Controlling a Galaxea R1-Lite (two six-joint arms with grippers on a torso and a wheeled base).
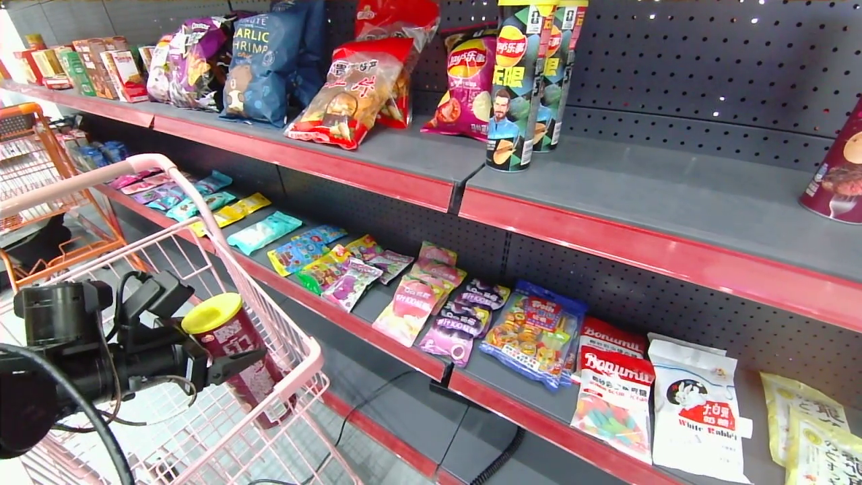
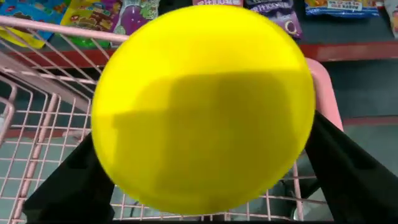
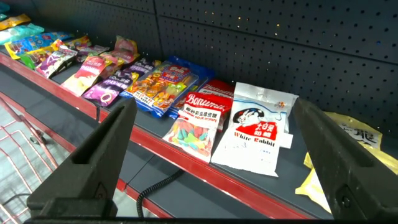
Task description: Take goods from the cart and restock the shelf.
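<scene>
My left gripper (image 1: 225, 360) is open around a maroon chip can (image 1: 237, 347) with a yellow lid (image 1: 211, 312), standing upright just inside the pink cart (image 1: 300, 374) at its corner nearest the shelf. In the left wrist view the yellow lid (image 2: 202, 109) sits between the black fingers (image 2: 68, 186). The grey upper shelf (image 1: 673, 195) holds tall green chip cans (image 1: 515, 87) and a maroon can (image 1: 838, 175) at the far right. My right gripper (image 3: 217, 174) is open with nothing in it, in front of the lower shelf, pointing towards it.
Candy bags cover the lower shelf (image 1: 539, 330), among them a white bag (image 3: 258, 127) and a red one (image 3: 196, 121). Snack bags (image 1: 350, 87) line the upper shelf's left. An orange cart (image 1: 40, 168) stands far left. A black cable (image 1: 498, 458) runs below.
</scene>
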